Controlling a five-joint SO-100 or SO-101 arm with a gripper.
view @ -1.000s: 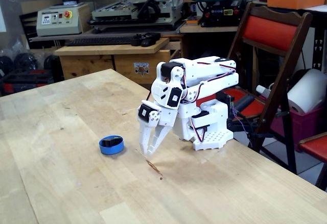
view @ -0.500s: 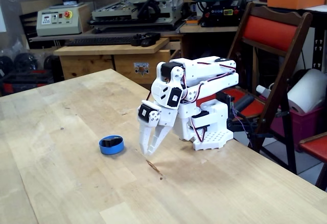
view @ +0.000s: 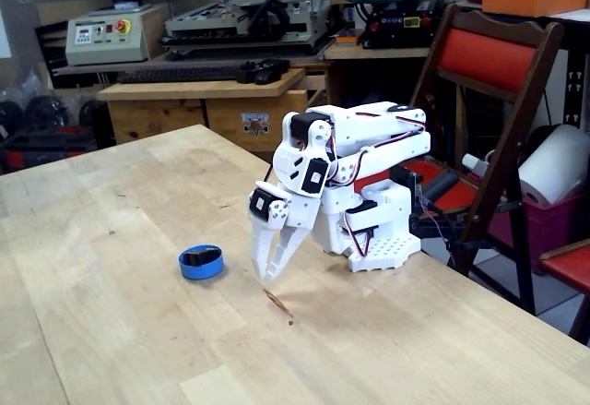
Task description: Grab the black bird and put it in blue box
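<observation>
I am holding my end effector [view: 268, 280] pointed down at the desk [view: 111, 331], its tips hanging just above the wood near the middle of the surface. The two fingers are lying almost together with only a thin slit showing between them, and nothing is sitting between them, so I am reading it as closed and empty. My arm is folding back on itself, with the base [view: 378, 239] standing close to the desk's right edge in the fixed view.

The blue box [view: 201, 263] is sitting flat on the desk to the left of my end effector, near it but clearly apart. Something small and dark is lying inside it, and I am taking that for the black bird [view: 197, 258]; it is too small to make out the beak or the base. It is resting low, barely rising above the rim.

A short brown mark [view: 277, 301] is showing on the wood just below my fingertips. Behind the desk's right edge a wooden chair [view: 489, 101] with a red back is standing.
</observation>
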